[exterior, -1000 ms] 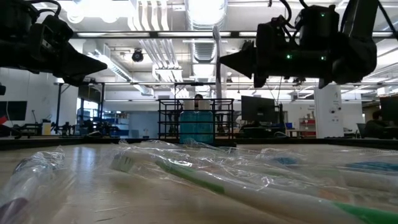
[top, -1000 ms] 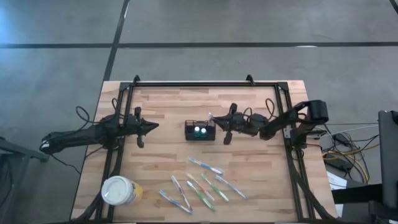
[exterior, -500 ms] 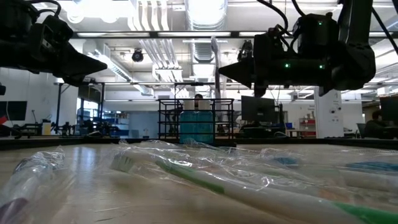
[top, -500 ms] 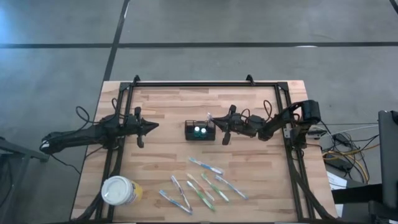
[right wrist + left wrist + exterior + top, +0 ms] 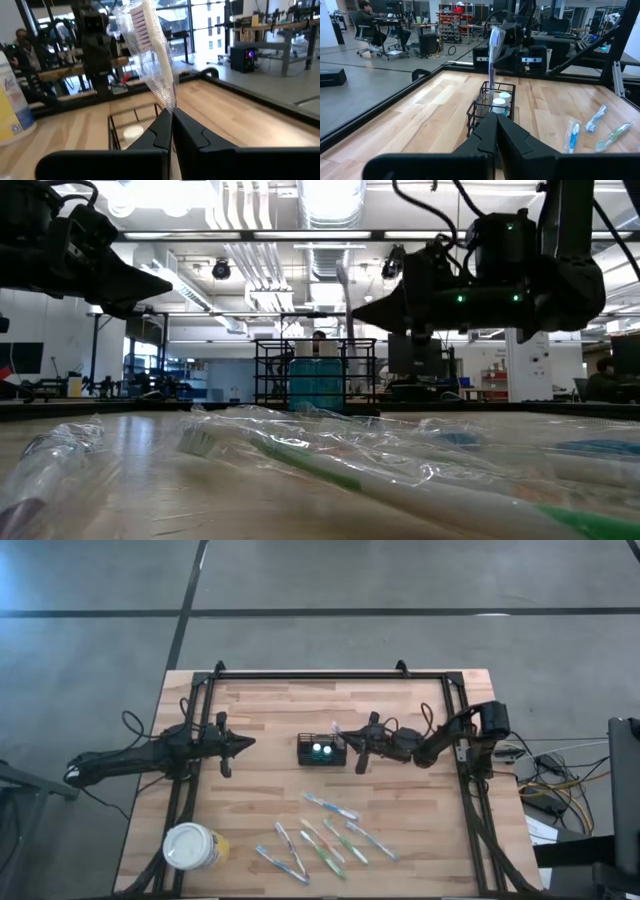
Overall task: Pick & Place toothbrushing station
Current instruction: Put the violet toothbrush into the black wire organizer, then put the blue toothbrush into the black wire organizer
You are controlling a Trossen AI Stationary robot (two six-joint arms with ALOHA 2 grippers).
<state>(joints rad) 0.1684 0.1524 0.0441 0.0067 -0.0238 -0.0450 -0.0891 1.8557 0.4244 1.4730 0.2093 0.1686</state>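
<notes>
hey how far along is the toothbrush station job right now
Done so far: the black mesh caddy stands mid-table with white-capped items already inside. In hand: the right gripper holds a wrapped purple toothbrush upright at the caddy's edge; it is not released. Left: seven wrapped toothbrushes lie on the table's near side beside the white-and-yellow cup. The left gripper, shut, waits left of the caddy.

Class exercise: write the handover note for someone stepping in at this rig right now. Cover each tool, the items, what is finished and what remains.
Right tool: shut on a wrapped toothbrush, beside the black wire caddy mid-table.
Left tool: shut, empty, waiting left of the caddy.
Seven wrapped toothbrushes lie near the front edge; the white-and-yellow cup stands front left.
Done: one brush picked up.
Left: put it into the caddy, then probably the others.
</notes>
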